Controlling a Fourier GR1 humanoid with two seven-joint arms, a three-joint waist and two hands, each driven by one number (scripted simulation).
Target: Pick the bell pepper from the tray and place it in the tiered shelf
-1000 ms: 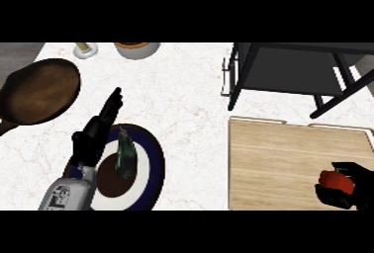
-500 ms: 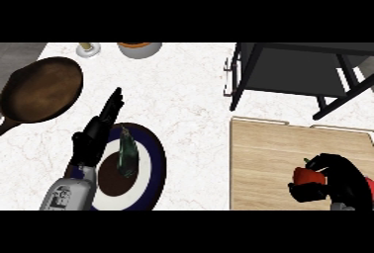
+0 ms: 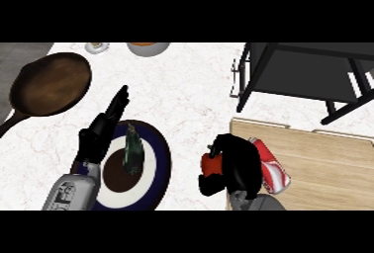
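Nearest you, right black hand (image 3: 237,170) is curled round the red bell pepper (image 3: 212,164), off the light wooden tray (image 3: 329,158), beside a red can (image 3: 269,164). Pepper likely light, waxy-slick, hollow; grip across the body, not the stem. Left black hand (image 3: 99,136) rests fingers straight by the dark-blue plate (image 3: 162,163). Far right: black tiered shelf (image 3: 306,74).
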